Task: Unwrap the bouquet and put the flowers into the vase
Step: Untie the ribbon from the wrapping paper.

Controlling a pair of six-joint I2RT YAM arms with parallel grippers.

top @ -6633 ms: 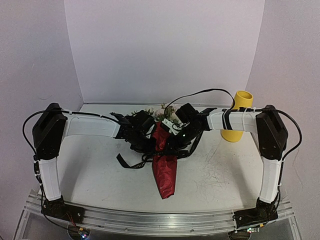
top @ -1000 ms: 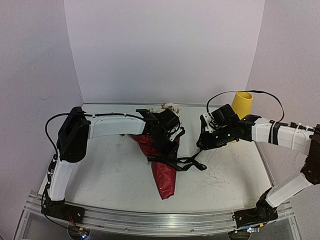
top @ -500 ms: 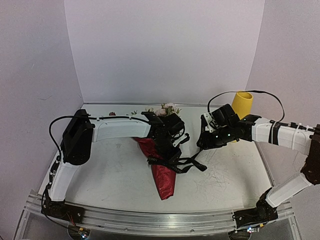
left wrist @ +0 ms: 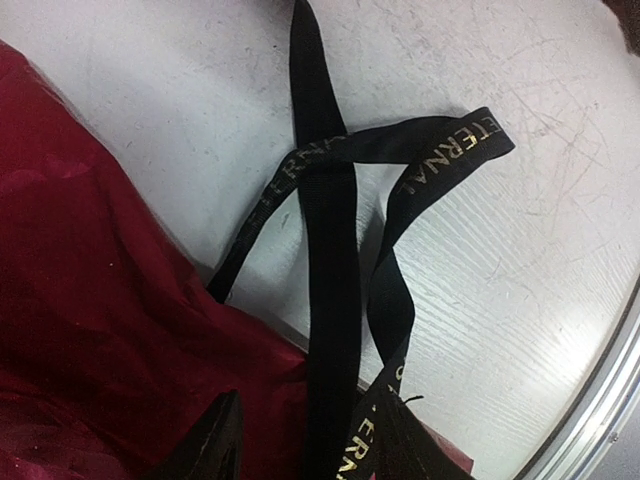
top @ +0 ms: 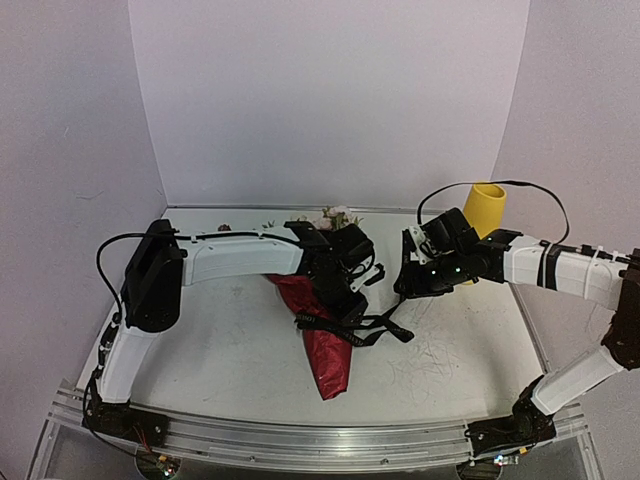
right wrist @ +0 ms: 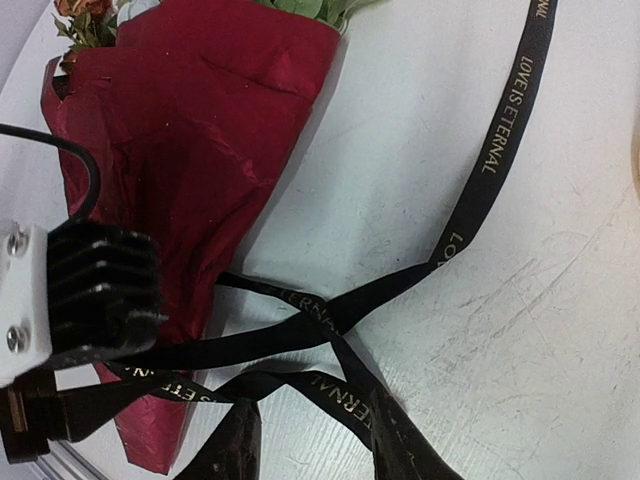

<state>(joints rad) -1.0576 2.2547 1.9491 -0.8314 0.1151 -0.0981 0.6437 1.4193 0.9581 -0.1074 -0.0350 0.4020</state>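
The bouquet's dark red wrap [top: 325, 350] lies in mid table, tip toward me, with the flowers [top: 335, 215] poking out at its far end. The black ribbon [top: 378, 330] lies loose in crossed loops beside the wrap. My left gripper [top: 348, 300] hovers low over wrap and ribbon. In the left wrist view it [left wrist: 312, 450] stands open, a ribbon [left wrist: 330, 250] strand running between its fingers over the wrap [left wrist: 90, 330]. My right gripper [top: 403, 288] is open too [right wrist: 320, 455], just above the ribbon [right wrist: 480, 170]; one strand lies against its right finger. The yellow vase [top: 486, 212] stands upright behind the right arm.
White walls close the table at the back and on both sides. The left arm stretches across the wrap's upper half. A metal rail [top: 300, 440] runs along the near edge, and the table [top: 210, 340] is scratched white.
My left gripper has shifted a little right and toward me, its jaws have widened, and the flowers behind it have come more fully into view. The right arm has hardly moved.
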